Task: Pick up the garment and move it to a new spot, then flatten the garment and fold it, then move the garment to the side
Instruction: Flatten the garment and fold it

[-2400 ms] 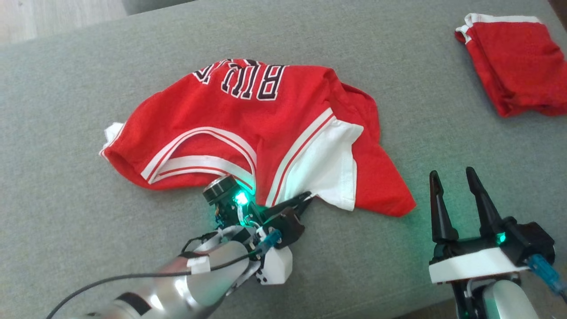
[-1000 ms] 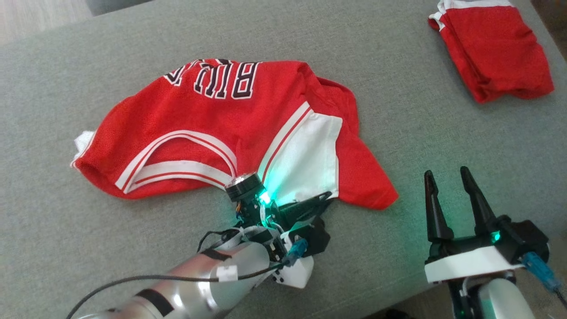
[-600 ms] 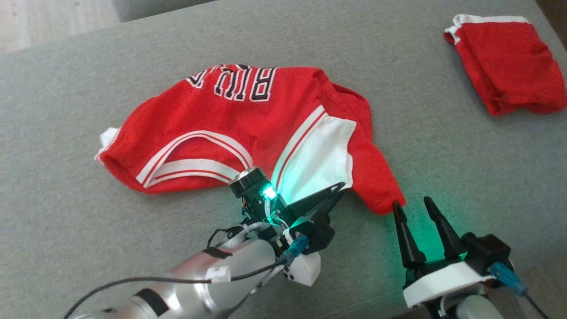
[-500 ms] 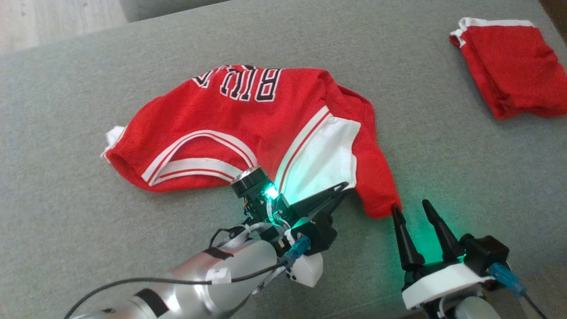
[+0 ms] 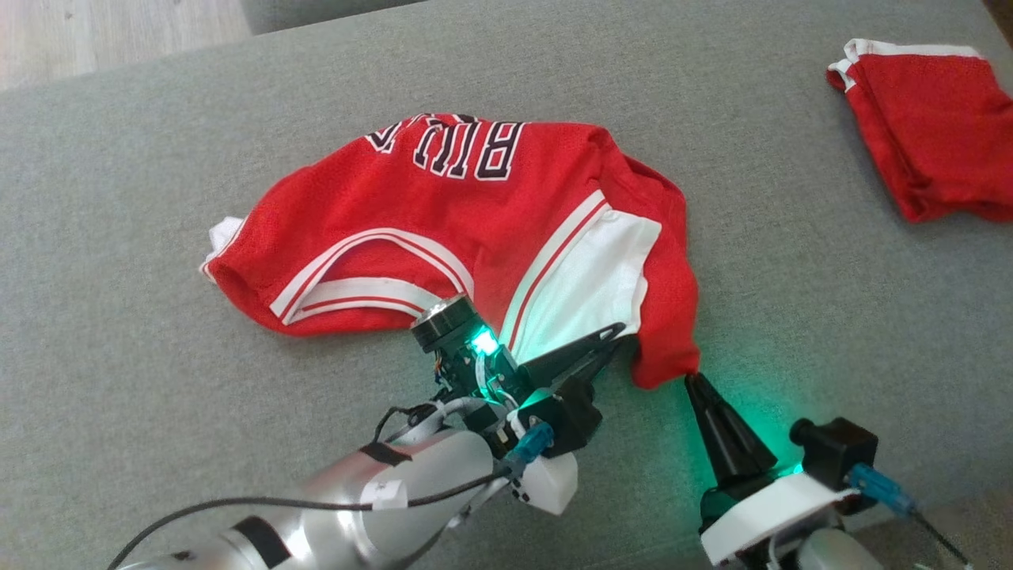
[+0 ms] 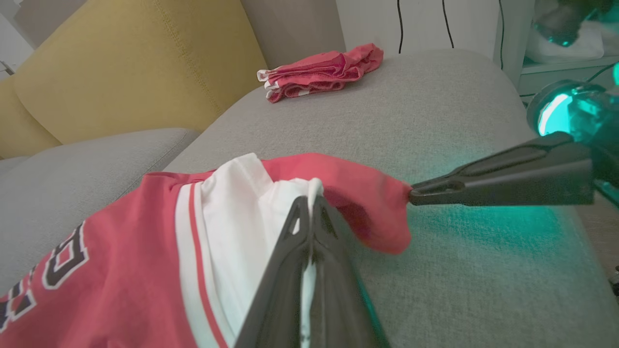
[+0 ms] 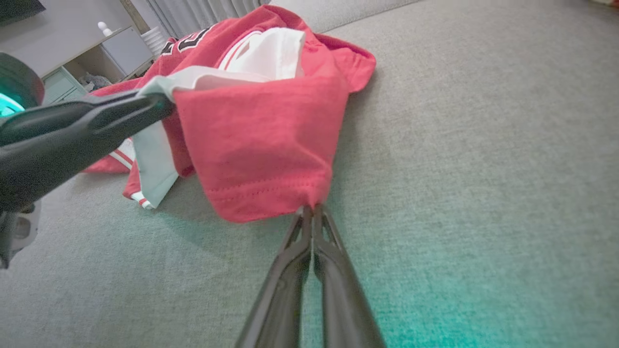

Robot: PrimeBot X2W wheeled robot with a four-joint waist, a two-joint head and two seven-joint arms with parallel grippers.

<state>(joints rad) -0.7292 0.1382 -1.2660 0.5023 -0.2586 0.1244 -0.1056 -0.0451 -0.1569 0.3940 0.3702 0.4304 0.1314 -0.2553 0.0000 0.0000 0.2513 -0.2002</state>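
The garment (image 5: 443,214) is a red jersey with white trim and black lettering, lying crumpled on the grey cushion (image 5: 119,396). My left gripper (image 5: 617,332) is shut on its white near edge (image 6: 290,193), seen in the left wrist view with the fingers pressed together on white cloth. My right gripper (image 5: 692,381) is shut on the garment's red near-right corner (image 7: 271,198). In the right wrist view the right gripper (image 7: 309,209) pinches the hem, with the left gripper's fingers (image 7: 96,121) crossing at the left.
A second red garment (image 5: 934,127), folded, lies at the cushion's far right corner. A yellow backrest (image 6: 121,63) rises beyond the grey seat. The cushion's front edge runs just below my right arm.
My right gripper moved left and down to the garment's red corner and closed on it. The corner is now pinched at the fingertips. The left gripper kept its hold.
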